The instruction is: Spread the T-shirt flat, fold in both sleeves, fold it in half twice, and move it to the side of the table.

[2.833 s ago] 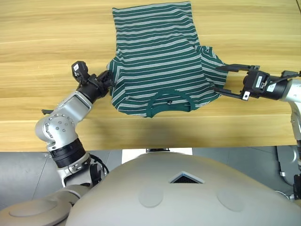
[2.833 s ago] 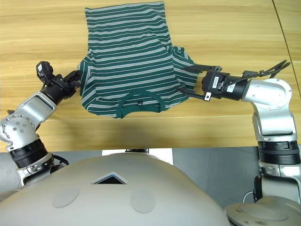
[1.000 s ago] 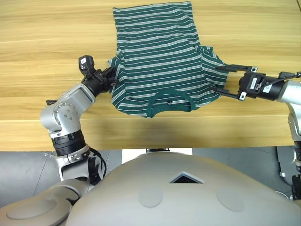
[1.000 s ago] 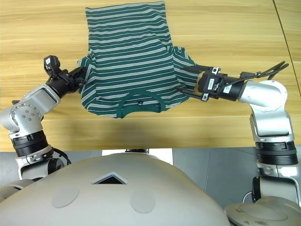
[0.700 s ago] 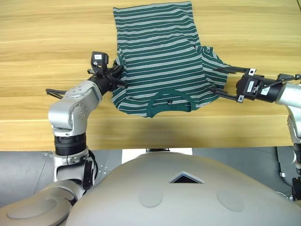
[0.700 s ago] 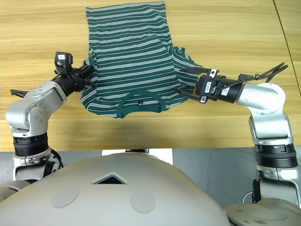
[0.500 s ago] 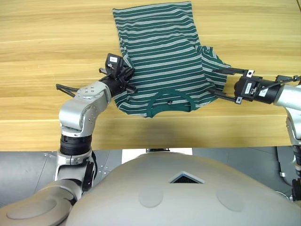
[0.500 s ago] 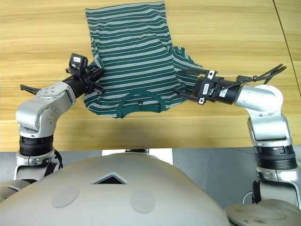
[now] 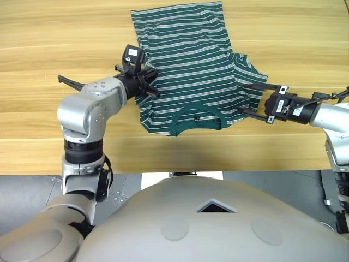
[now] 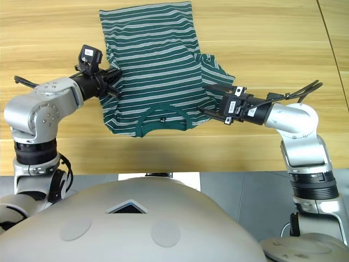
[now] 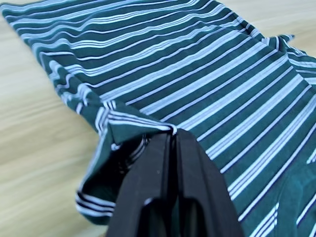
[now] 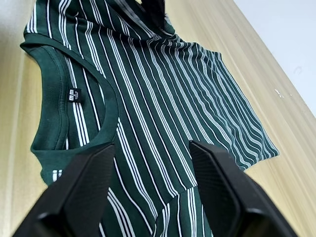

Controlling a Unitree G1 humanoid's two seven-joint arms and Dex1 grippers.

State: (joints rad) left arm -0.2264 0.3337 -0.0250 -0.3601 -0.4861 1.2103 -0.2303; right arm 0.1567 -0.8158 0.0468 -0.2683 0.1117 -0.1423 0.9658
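From the head, the dark green, white-striped T-shirt (image 9: 185, 54) lies in the upper centre of the frame on the wooden bench (image 9: 49, 38). Its hem is near the top edge and its collar (image 9: 197, 112) faces the bottom. The body is mostly flat, while the sleeve (image 9: 248, 73) at centre right spreads out rumpled. The left pincer (image 9: 148, 84) sits at the shirt's left edge, where the head views are too coarse to settle its grip. The left wrist view settles it: the black fingers (image 11: 148, 177) are pressed together, clenched on a bunched ridge of striped cloth that stands up off the bench. The right pincer (image 9: 246, 99) reaches in from the right of the frame, with its fingers spread to either side of the rumpled sleeve. The right wrist view confirms that it is released and grasps nothing, and it also shows a small black label (image 12: 74, 94) inside the collar. Whether the right fingers touch the cloth cannot be told, and the left pincer hides the fabric beneath it.
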